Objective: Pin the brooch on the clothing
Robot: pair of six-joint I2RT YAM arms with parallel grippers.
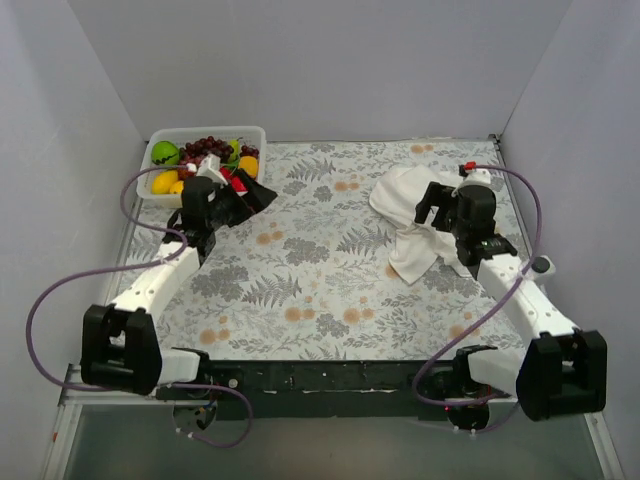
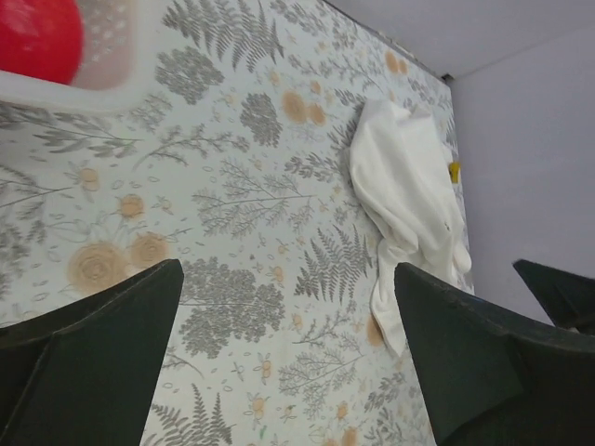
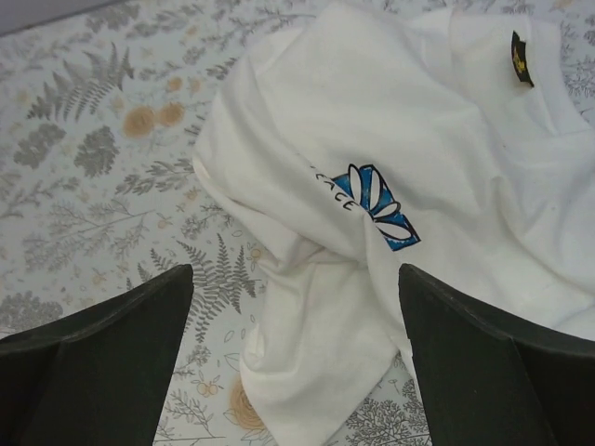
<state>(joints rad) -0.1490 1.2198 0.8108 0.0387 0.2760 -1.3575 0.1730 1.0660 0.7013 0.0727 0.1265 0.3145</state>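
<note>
The clothing is a white T-shirt point(image 1: 400, 195) lying crumpled at the back right of the table. It also shows in the left wrist view point(image 2: 409, 186) and fills the right wrist view point(image 3: 372, 121). Its blue-and-white daisy print point(image 3: 376, 204) faces up and its dark neck label point(image 3: 522, 58) lies at the far right. My right gripper point(image 1: 432, 208) is open and empty, hovering over a folded lower part of the shirt point(image 3: 296, 362). My left gripper point(image 1: 240, 195) is open and empty beside the fruit basket, above bare tablecloth point(image 2: 288, 372). The brooch is not visible in any view.
A white basket point(image 1: 205, 131) of fruit stands at the back left, close to the left gripper; its wall point(image 2: 102, 56) and a red fruit point(image 2: 37, 37) show in the left wrist view. A floral tablecloth point(image 1: 310, 270) covers the table. Grey walls enclose three sides.
</note>
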